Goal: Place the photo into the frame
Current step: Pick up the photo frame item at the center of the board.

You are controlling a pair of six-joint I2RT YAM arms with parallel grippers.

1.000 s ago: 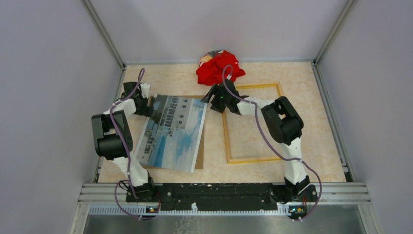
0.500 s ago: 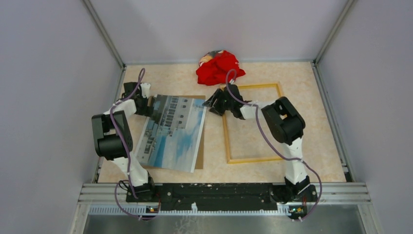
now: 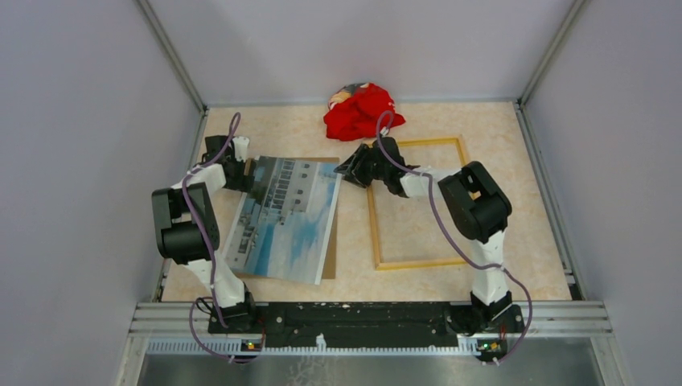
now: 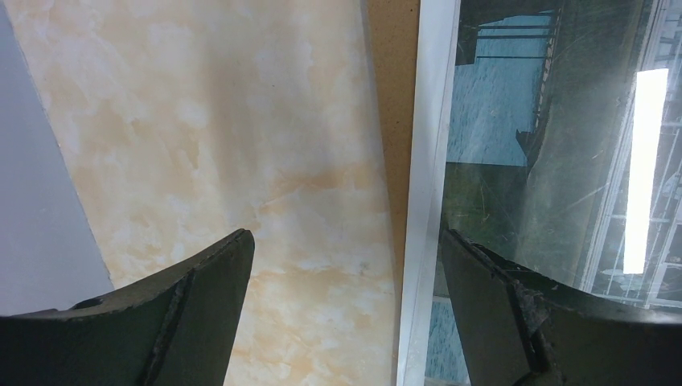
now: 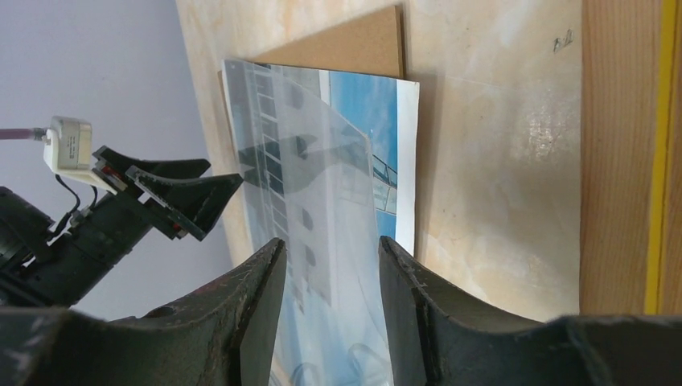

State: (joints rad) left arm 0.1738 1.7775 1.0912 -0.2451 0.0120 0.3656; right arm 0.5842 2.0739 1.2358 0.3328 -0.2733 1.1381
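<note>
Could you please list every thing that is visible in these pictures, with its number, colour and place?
photo: one, white building on blue sky, left half of table
backing panel: one, brown, under the photo
clear sheet: seemingly one, transparent, over the photo
frame: one, yellow and pale wood, flat, right of the photo
cloth: one, red, crumpled, far edge
table: one, beige marbled
left gripper: black, open, at the photo's left edge
right gripper: black, jaws apart, at the photo's far right corner
</note>
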